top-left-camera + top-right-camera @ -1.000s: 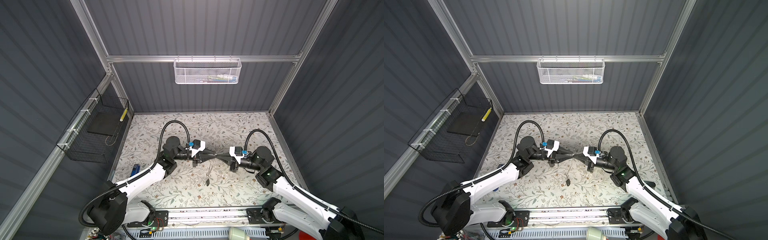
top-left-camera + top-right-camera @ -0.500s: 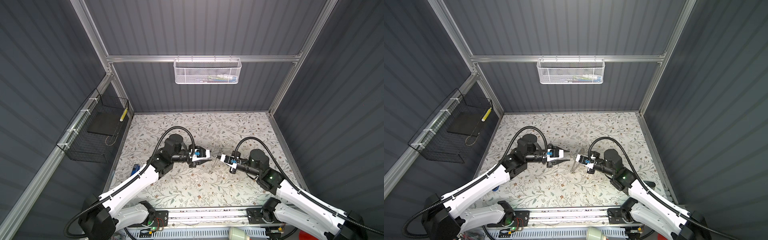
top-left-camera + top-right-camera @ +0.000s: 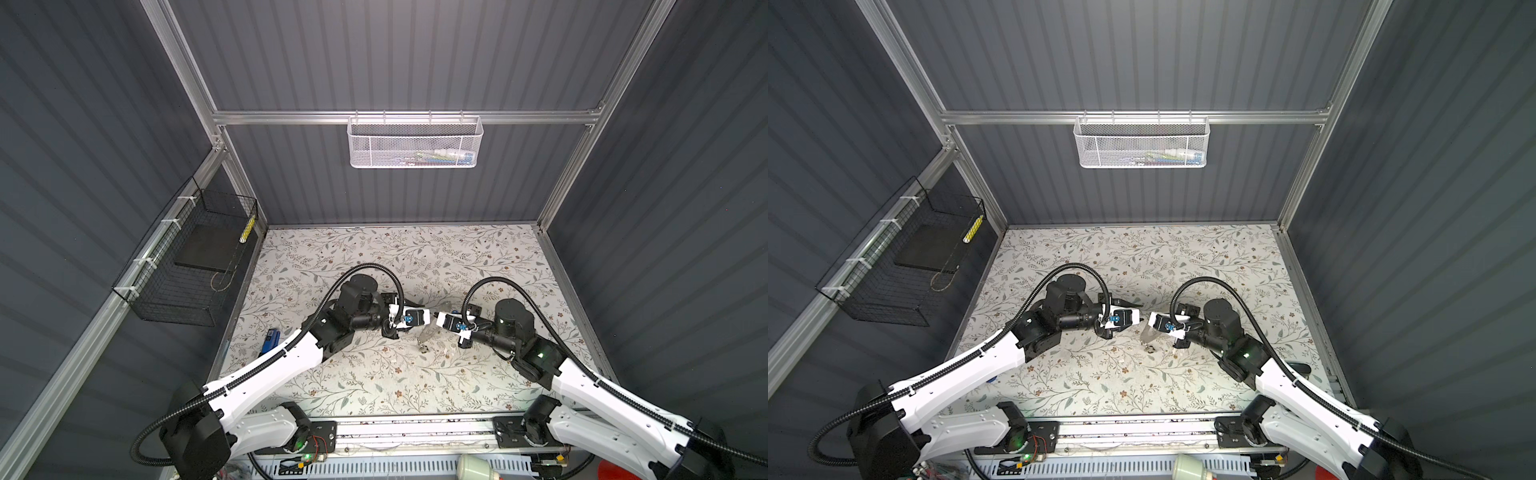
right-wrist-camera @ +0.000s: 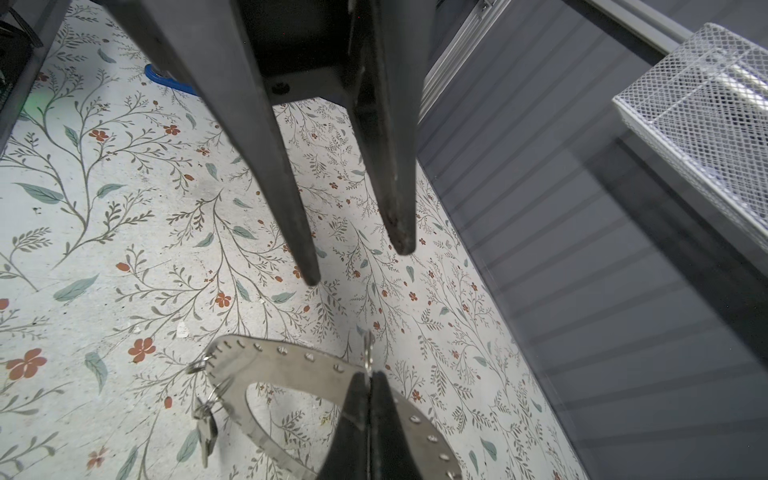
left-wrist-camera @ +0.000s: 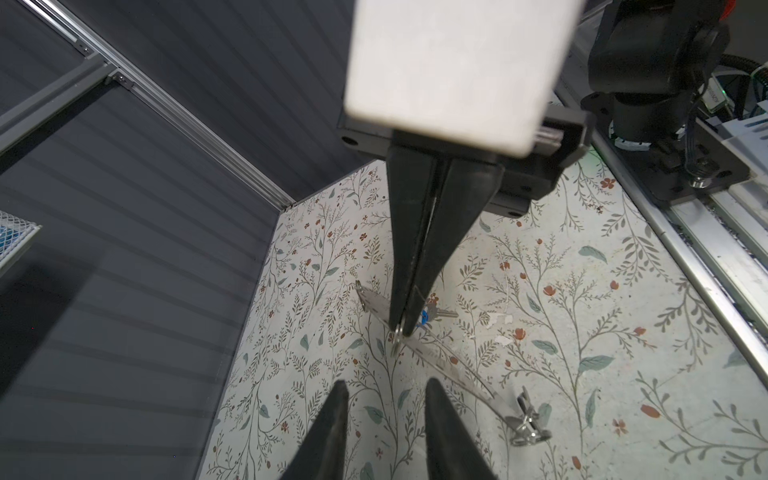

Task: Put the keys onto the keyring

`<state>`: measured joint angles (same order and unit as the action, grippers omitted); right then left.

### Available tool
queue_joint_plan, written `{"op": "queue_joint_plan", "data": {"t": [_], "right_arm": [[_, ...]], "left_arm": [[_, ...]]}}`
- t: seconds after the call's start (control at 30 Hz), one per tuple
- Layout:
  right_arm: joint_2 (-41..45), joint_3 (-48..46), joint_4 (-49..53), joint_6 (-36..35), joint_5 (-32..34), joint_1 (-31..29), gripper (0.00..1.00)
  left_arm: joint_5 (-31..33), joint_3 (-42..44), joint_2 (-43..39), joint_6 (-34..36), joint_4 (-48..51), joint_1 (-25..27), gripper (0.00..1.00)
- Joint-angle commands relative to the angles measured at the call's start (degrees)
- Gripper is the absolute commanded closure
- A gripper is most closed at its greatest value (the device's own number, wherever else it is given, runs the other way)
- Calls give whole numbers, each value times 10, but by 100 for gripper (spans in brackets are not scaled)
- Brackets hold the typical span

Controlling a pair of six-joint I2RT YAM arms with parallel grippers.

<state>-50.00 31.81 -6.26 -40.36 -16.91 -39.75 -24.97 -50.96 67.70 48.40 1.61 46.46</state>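
Right gripper (image 4: 370, 376): jaws pressed together, pinching the flat band of the keyring (image 4: 291, 370).
Keyring: grey, with small holes; sloped down and away from that grip.
Hanging key (image 4: 205, 432): dangled from the band's far end.
Blue-tagged key (image 5: 430, 314): just behind the right fingertips; attachment unclear.
Left gripper (image 5: 385, 384): fingers parted, empty, facing the right gripper, near the ring but clear of it.

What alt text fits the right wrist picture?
The right pincer is shut on a flat metal keyring with small holes, a key dangling from one end. The left pincer faces it, open, above a flowered tabletop.
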Motion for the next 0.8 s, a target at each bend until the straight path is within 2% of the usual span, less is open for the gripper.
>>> {"op": "queue_joint_plan", "data": {"t": [0.0, 0.17, 0.33, 0.77], "right_arm": [[2, 26, -11, 23, -15, -2, 100], [-11, 42, 1, 53, -17, -1, 99], [-22, 58, 17, 70, -68, 3, 99], [-25, 66, 24, 76, -76, 5, 99]], "left_arm": [[7, 6, 5, -7, -20, 4, 70], [3, 10, 5, -8, -26, 9, 71], [30, 15, 2, -3, -33, 20, 74], [57, 12, 6, 4, -33, 33, 84]]}}
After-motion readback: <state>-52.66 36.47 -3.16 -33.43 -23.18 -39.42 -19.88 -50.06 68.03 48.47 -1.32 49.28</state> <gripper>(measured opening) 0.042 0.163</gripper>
